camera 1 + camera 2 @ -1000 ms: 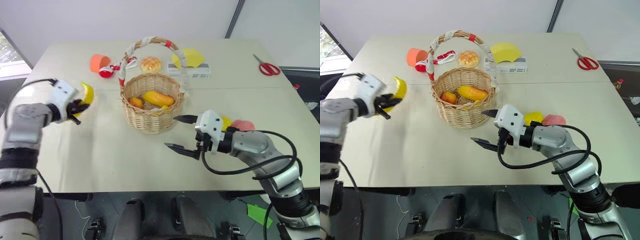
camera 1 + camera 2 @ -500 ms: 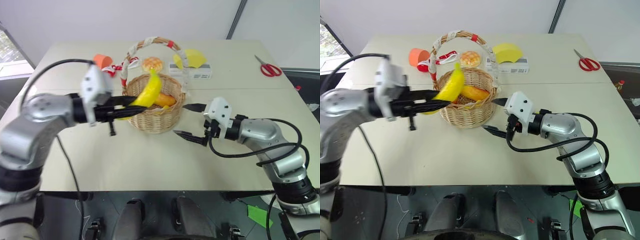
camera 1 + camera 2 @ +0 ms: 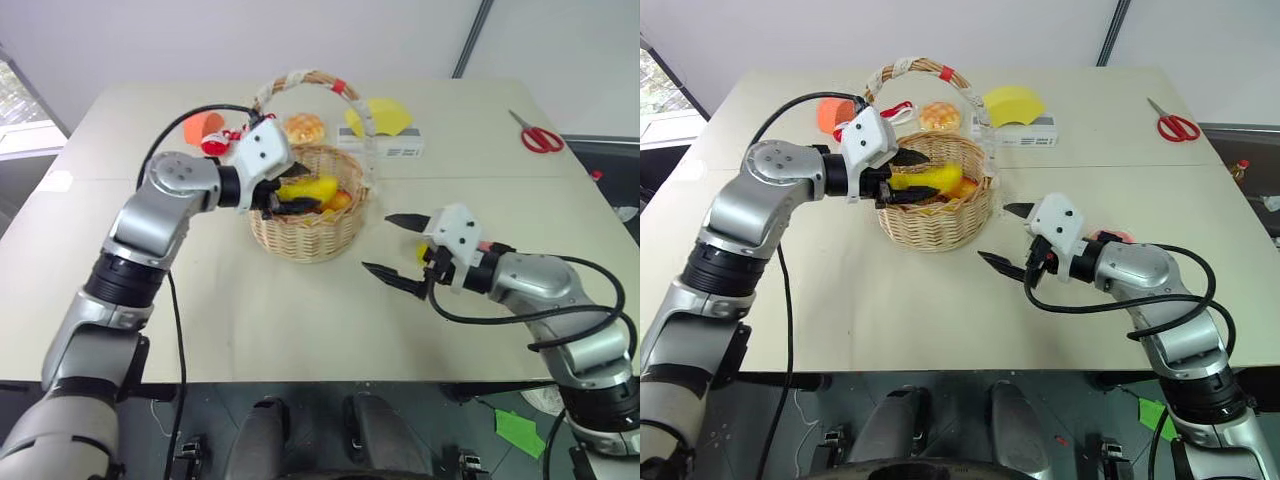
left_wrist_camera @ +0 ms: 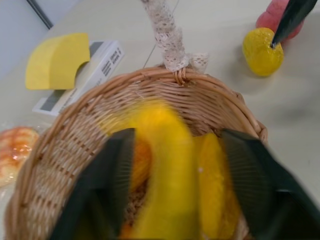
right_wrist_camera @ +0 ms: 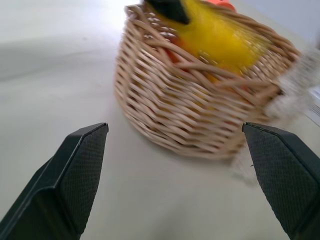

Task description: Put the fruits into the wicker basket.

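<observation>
A pale beige table (image 3: 250, 330) stands before a white wall. Toward its far side sits the basket (image 3: 305, 215), its cloth-wrapped handle (image 3: 300, 80) arching above it.

The left gripper (image 3: 908, 176) reaches over the basket's rim from the robot's left, its black fingers spread apart on either side of the banana (image 3: 927, 180). The banana lies inside the basket, between the fingers, and blurs in the left wrist view; whether the fingers touch it I cannot tell. Beside it in the basket lie a mango (image 4: 212, 187) and an orange (image 4: 141, 160).

The right gripper (image 3: 395, 245) hovers low over the table just to the right of the basket, its fingers wide apart with nothing between them, pointing toward the basket's side. Behind that arm, on the table, rest the lemon (image 4: 262, 51) and the peach (image 3: 1110, 237), touching or nearly so, well apart from the basket.

Beyond the basket are a bun (image 3: 303, 127), a yellow wedge (image 3: 385, 113) on a white box (image 3: 390, 148), an orange cup (image 3: 201, 125) and, at the far right, red scissors (image 3: 538, 135).
</observation>
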`<act>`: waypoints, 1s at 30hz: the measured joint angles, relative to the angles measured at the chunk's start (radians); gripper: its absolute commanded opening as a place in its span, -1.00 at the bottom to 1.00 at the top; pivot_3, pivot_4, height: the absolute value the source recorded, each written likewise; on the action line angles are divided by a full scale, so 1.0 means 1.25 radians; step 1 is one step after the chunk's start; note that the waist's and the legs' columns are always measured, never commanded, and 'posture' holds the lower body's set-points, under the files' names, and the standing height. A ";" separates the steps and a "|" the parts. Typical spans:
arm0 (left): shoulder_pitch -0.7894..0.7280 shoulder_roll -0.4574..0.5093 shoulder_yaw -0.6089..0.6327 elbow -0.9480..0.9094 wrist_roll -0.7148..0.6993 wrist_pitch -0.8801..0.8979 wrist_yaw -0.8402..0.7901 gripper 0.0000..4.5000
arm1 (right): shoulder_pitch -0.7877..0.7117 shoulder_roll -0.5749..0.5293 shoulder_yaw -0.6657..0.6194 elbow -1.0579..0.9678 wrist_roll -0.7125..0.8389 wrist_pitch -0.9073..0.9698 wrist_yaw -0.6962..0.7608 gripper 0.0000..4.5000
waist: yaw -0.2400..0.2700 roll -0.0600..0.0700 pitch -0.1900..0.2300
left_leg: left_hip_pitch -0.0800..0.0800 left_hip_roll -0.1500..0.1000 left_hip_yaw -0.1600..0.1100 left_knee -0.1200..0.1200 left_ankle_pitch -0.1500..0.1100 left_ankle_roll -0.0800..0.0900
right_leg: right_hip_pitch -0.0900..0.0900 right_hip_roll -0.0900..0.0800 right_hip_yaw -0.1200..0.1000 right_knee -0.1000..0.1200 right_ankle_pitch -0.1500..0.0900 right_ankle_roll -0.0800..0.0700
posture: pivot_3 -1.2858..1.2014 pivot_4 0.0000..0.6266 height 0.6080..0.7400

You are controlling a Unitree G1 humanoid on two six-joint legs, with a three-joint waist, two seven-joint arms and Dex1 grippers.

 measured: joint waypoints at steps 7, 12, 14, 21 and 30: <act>0.061 0.009 0.113 -0.107 -0.104 0.017 -0.048 0.93 | 0.059 -0.139 -0.053 0.058 -0.065 -0.016 0.028 1.00 | -0.006 0.000 0.000 | 0.001 0.001 0.001 0.000 0.000 0.000 | 0.000 0.000 0.001 0.000 0.000 0.000 | 0.03 -0.52 1.00; 0.203 0.050 0.132 -0.244 -0.186 0.047 -0.108 0.93 | 0.009 -0.194 0.037 0.171 -0.196 -0.114 0.051 1.00 | -0.009 0.000 0.000 | 0.002 0.001 0.001 0.000 0.000 0.000 | 0.000 0.000 0.001 0.000 0.000 0.000 | 0.03 -0.52 1.00; 0.246 0.061 0.130 -0.288 -0.202 0.064 -0.113 0.93 | -0.017 -0.197 0.075 0.219 -0.245 -0.164 0.059 1.00 | -0.006 0.000 0.000 | 0.001 0.001 0.001 0.000 0.000 0.000 | 0.000 0.000 0.001 0.000 0.000 0.000 | 0.03 -0.52 1.00; 0.329 0.042 0.124 -0.368 -0.237 0.123 -0.060 0.93 | -0.143 -0.197 0.182 0.373 -0.383 -0.334 0.103 1.00 | -0.003 0.000 0.000 | 0.001 0.001 0.001 0.000 0.000 0.000 | 0.000 -0.001 0.001 0.000 0.000 0.000 | 0.03 -0.52 1.00; 0.328 0.043 0.124 -0.386 -0.255 0.133 -0.038 0.93 | -0.175 -0.197 0.205 0.449 -0.449 -0.415 0.138 1.00 | -0.004 0.000 0.000 | 0.001 0.001 0.001 0.000 0.000 0.000 | 0.000 -0.001 0.001 0.000 0.000 0.000 | 0.03 -0.52 1.00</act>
